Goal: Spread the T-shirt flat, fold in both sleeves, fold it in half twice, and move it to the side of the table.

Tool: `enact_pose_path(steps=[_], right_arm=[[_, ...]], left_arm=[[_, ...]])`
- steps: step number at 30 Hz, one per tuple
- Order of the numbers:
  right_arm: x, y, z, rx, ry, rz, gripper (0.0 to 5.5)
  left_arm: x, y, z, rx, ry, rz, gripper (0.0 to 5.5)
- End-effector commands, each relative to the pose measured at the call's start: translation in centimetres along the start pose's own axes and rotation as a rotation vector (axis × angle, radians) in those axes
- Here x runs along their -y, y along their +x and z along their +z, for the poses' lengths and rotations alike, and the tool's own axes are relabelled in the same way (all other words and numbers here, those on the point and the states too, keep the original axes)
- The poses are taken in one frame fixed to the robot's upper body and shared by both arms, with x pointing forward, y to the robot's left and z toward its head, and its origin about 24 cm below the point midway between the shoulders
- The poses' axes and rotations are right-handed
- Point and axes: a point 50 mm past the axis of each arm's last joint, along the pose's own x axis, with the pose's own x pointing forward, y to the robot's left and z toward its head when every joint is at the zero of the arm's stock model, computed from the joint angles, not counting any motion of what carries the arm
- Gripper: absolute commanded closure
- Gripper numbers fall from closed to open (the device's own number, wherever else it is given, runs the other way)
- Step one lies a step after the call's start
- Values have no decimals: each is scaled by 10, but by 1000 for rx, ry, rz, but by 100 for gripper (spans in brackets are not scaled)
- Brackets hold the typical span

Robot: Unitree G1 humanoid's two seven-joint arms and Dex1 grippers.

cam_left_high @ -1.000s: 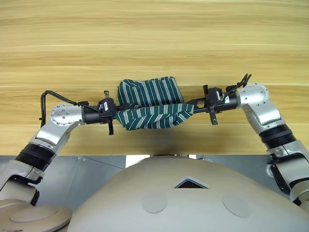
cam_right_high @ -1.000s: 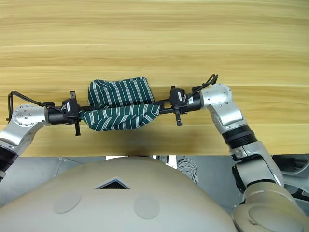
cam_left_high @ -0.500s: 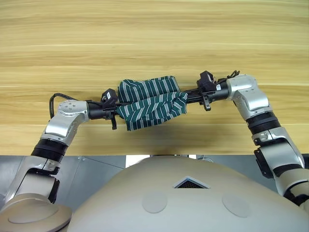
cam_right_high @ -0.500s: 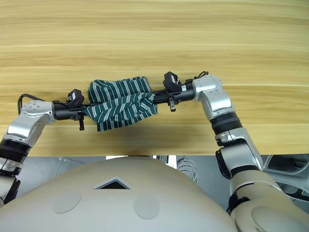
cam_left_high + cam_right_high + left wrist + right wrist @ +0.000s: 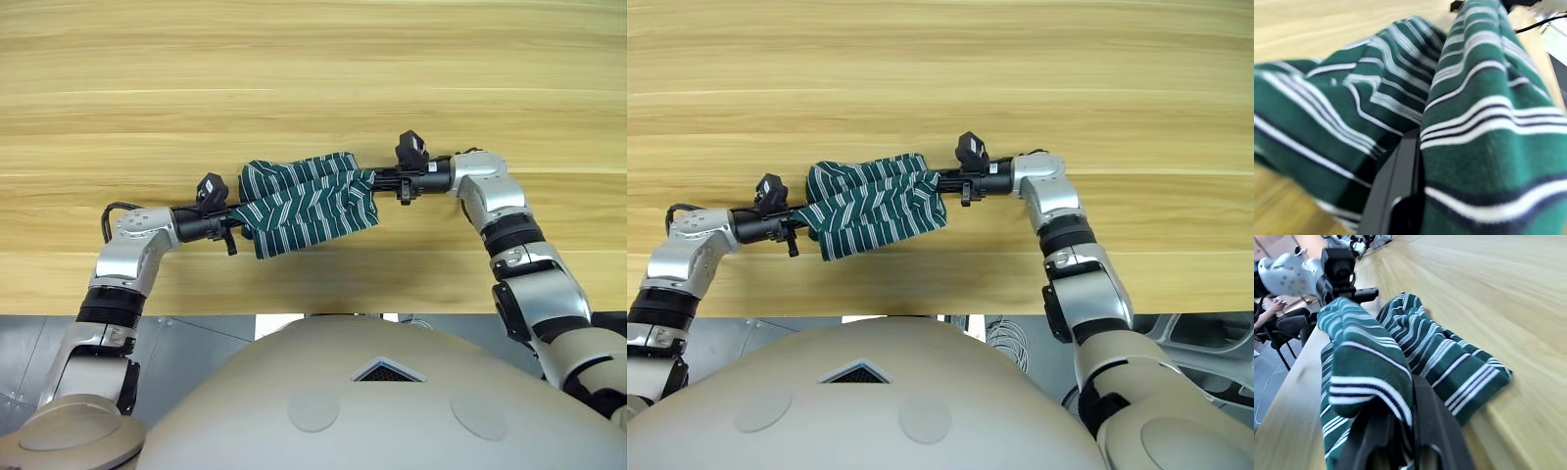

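Right gripper point(image 5: 376, 182) clamps T-shirt point(image 5: 309, 201), fingers point(image 5: 1436, 427) plain in wrist view.

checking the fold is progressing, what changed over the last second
Both grippers carried the held near edge of the T-shirt away from the robot, over its far half. The right gripper went farther than the left gripper, so the lifted fold now slants. Unchanged: both stay clamped on the fabric, and the far half lies in the same place on the wooden table.
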Motion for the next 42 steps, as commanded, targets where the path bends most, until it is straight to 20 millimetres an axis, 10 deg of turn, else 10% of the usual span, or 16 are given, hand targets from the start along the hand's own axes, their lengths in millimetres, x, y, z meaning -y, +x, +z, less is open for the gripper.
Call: enact_pose_path(steps=[1,17,27,42], right_arm=[[9,-4,10,23,0,-46,464],[13,-3,8,87,19,-123,184],[12,-3,10,131,10,-198,12],[23,-10,26,185,-113,-548,37]], left_arm=[[-8,-7,-7,-24,3,81,503],[-7,-7,8,185,-59,89,251],[-39,-13,-2,333,-262,418,92],[-36,-39,-3,276,39,834,10]])
